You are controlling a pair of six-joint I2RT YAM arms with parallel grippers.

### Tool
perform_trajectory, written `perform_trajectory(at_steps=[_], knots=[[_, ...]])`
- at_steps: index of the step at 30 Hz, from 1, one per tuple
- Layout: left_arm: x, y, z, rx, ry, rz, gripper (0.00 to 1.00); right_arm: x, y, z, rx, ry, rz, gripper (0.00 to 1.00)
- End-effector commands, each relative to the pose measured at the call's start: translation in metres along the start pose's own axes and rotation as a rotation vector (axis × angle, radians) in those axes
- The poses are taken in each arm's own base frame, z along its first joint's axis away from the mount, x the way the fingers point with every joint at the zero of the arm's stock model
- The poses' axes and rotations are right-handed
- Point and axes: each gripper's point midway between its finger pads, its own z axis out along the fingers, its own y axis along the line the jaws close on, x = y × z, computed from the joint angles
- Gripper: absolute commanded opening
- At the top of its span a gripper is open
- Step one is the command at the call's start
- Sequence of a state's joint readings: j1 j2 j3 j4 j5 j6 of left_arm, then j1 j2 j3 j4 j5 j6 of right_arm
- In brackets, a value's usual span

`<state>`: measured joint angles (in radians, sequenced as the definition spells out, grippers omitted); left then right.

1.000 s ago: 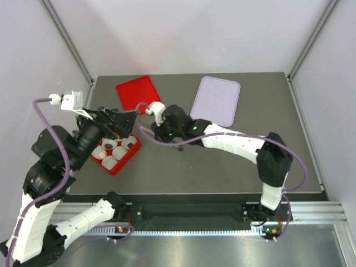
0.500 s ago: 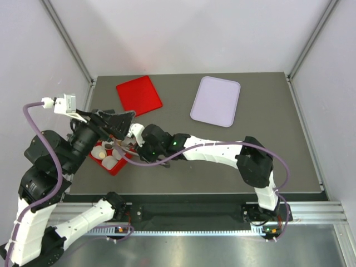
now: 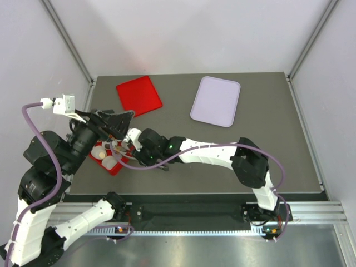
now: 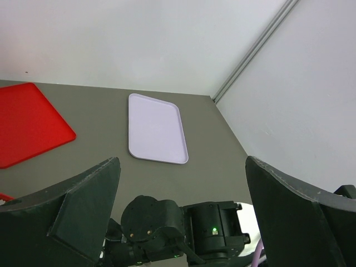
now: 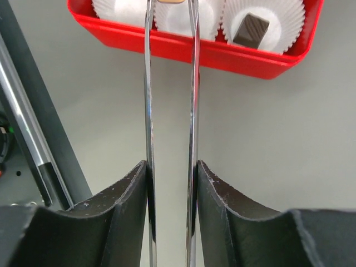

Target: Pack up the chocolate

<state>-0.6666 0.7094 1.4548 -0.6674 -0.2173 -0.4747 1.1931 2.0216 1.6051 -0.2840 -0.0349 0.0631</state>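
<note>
My right gripper (image 5: pixel 172 164) is shut on a pair of metal tongs (image 5: pixel 147 111). The tong tips reach over the red box (image 5: pixel 222 55) and pinch a tan chocolate (image 5: pixel 170 1), cut off by the top edge. A dark squarish chocolate (image 5: pixel 250 29) lies in a white paper cup at the box's right. In the top view my right gripper (image 3: pixel 135 146) is at the box (image 3: pixel 114 167). My left gripper (image 4: pixel 182 161) is open wide and empty, held above the box (image 3: pixel 114 123), looking out across the table. Other chocolates are hidden.
The flat red lid (image 3: pixel 138 94) lies at the back left. A lilac tray (image 3: pixel 216 100) lies at the back, right of centre. My left arm covers much of the box from above. The right arm stretches across the table's middle.
My right arm has swung left and towards the front, carrying the tongs from near the lid to the red box. My left arm has shifted slightly left.
</note>
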Motion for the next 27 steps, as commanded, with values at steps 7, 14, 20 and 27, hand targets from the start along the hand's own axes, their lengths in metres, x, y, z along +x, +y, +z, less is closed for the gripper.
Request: perform_trajectory(at_steps=[7, 14, 20, 27], knots=[[-0.007, -0.003, 0.0, 0.01, -0.029, -0.015, 0.99, -0.02, 0.006, 0.0, 0.044, -0.04, -0.036, 0.39], [-0.007, -0.003, -0.001, 0.011, -0.028, -0.017, 0.99, -0.024, 0.008, 0.0, 0.05, -0.045, -0.049, 0.41], [-0.007, -0.004, -0.001, 0.013, -0.029, -0.017, 0.99, -0.028, 0.006, -0.004, 0.062, -0.053, -0.053, 0.41], [-0.003, -0.002, 0.004, 0.004, -0.017, -0.008, 0.99, -0.041, 0.001, -0.013, 0.088, -0.101, -0.057, 0.4]])
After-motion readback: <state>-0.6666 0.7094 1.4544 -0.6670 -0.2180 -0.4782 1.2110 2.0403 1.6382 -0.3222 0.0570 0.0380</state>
